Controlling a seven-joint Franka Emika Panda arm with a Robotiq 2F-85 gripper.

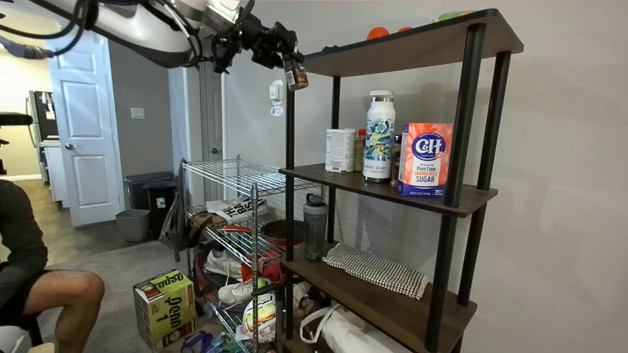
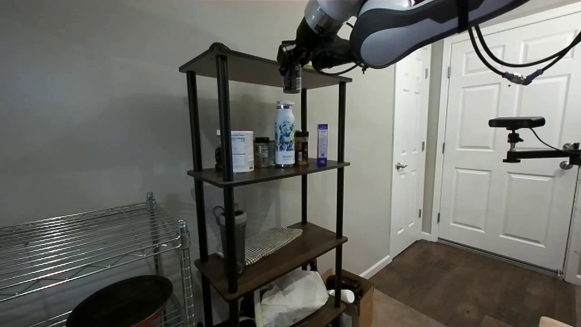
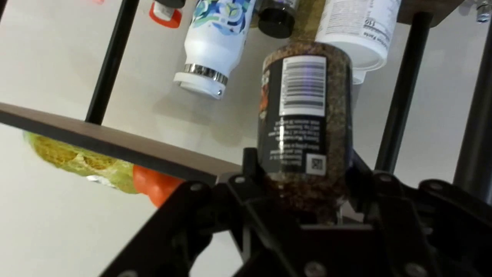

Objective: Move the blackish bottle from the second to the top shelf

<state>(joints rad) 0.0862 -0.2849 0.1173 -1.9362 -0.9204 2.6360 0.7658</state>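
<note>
My gripper (image 1: 289,55) is shut on a blackish spice bottle (image 1: 296,78) with a dark label and barcode. In the wrist view the gripper (image 3: 303,171) grips its lower-pictured end, and the bottle (image 3: 305,123) shows brown grains. The bottle (image 2: 292,81) hangs in front of the top shelf (image 2: 254,68), its bottom below that shelf's edge. It is slightly tilted in an exterior view. The top shelf (image 1: 407,51) also shows in the wrist view (image 3: 127,144). The second shelf (image 1: 314,172) lies below. The bottle's cap is hidden by the gripper.
Orange round items (image 1: 378,33) and a green-yellow bag (image 3: 80,157) lie on the top shelf. The second shelf holds a patterned white bottle (image 1: 379,132), a white canister (image 1: 340,149), spice jars (image 2: 262,152) and a sugar box (image 1: 426,159). Black posts (image 1: 290,127) stand at the shelf corners.
</note>
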